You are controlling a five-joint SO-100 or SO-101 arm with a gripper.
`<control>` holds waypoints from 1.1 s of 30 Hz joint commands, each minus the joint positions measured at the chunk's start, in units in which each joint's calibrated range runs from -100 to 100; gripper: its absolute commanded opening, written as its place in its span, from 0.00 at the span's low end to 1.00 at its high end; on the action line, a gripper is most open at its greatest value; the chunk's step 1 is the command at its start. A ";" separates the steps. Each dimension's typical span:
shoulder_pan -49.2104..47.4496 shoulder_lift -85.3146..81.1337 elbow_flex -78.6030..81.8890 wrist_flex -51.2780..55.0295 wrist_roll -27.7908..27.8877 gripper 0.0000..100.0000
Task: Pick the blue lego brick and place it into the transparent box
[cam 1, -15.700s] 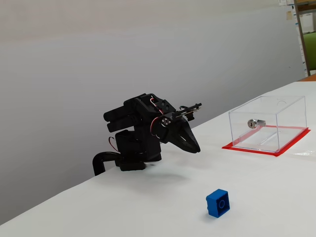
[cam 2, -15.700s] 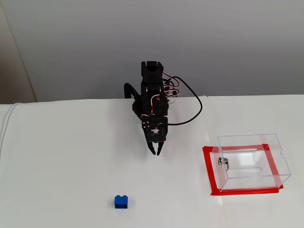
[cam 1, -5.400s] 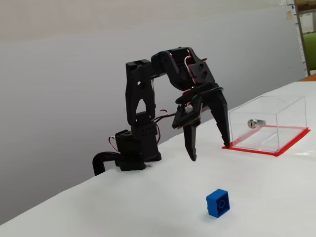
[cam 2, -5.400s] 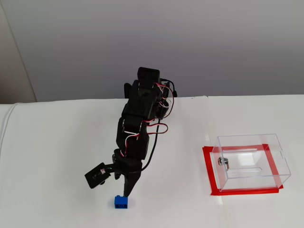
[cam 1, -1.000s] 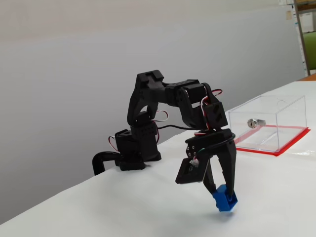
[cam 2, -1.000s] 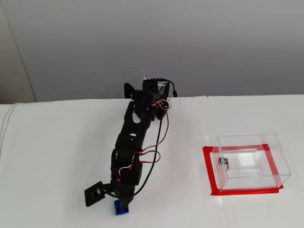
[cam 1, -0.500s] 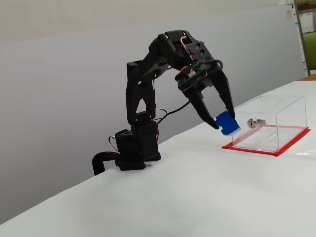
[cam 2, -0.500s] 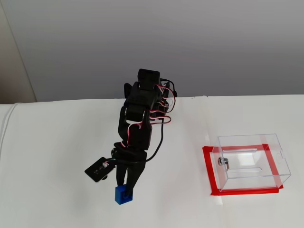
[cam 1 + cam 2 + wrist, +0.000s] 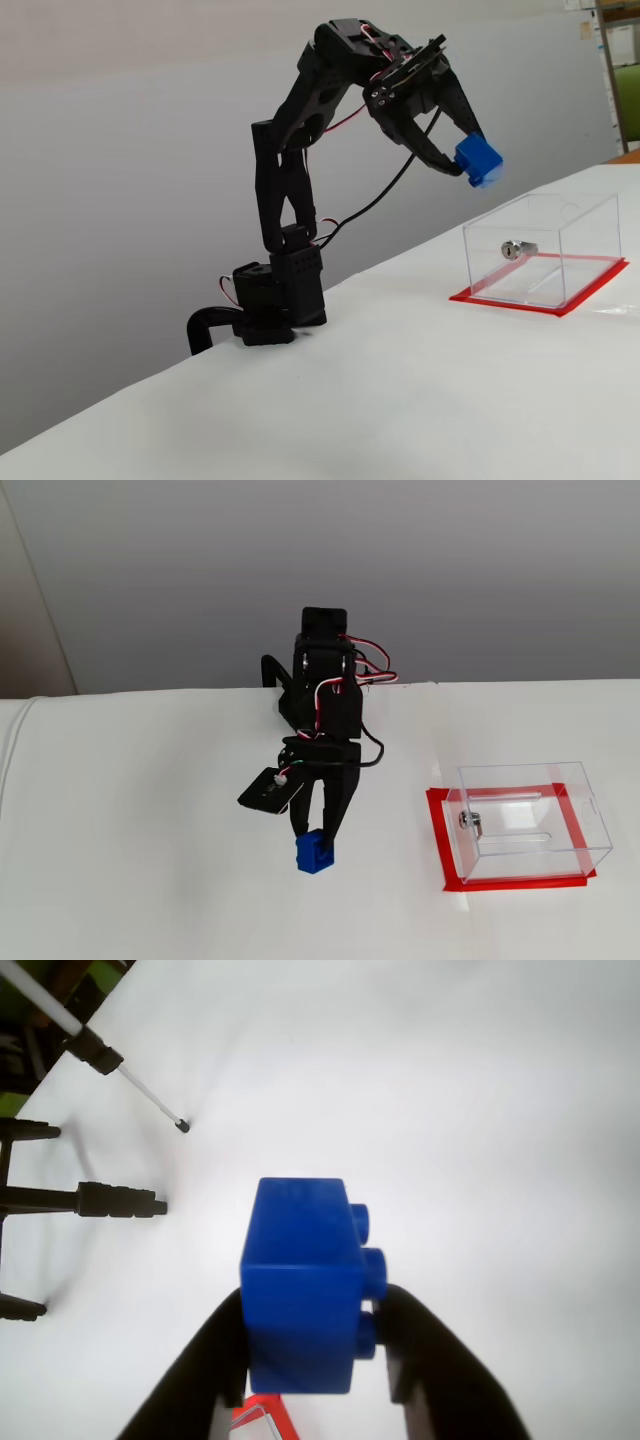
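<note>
The small bright blue plastic lego brick with round studs hangs in the air, clamped between the fingers of the black two-finger gripper, raised above the white table and off to one side of the clear acrylic box on its red base.
</note>
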 commanded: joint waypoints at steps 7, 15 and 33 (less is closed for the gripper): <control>-18.10 -6.18 -2.24 0.25 4.46 0.09; -31.41 -6.78 -2.33 -0.62 10.00 0.10; -54.70 0.95 0.93 -4.71 19.60 0.10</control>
